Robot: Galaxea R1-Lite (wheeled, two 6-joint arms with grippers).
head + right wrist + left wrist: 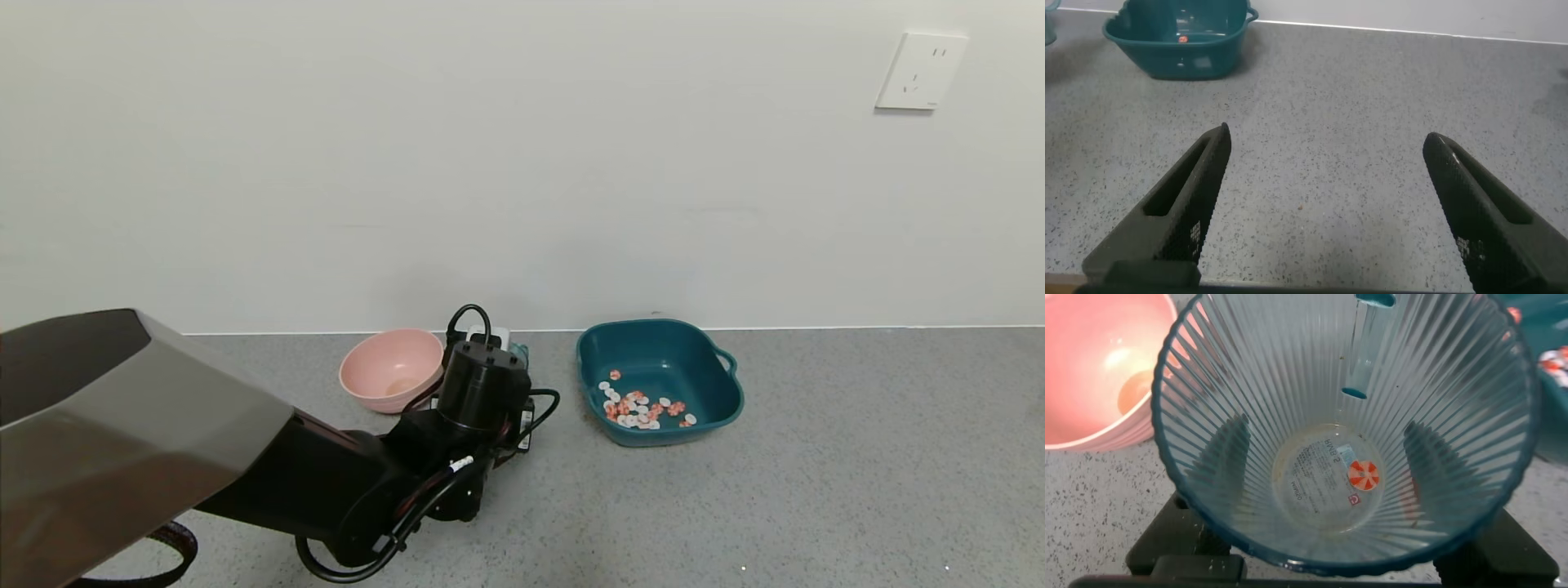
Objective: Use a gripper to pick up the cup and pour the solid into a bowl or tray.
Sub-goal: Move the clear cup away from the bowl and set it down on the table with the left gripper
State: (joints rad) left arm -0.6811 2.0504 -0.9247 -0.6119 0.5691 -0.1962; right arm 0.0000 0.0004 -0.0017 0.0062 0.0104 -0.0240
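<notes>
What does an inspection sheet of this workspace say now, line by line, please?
Surface: grey speckled counter, bare near the right hand.
Job's things: ribbed cup held in the left hand, upright, with one orange-and-white piece left on its bottom; orange and white pieces lie in the teal tray.
Clutter: pink bowl beside the cup; it looks empty of pieces.
Hands: left hand shut on the cup between bowl and tray; right hand open above the bare counter, away from the tray.
Cables: black cables loop over the left wrist.
Surroundings: white wall, with a socket at the upper right.
</notes>
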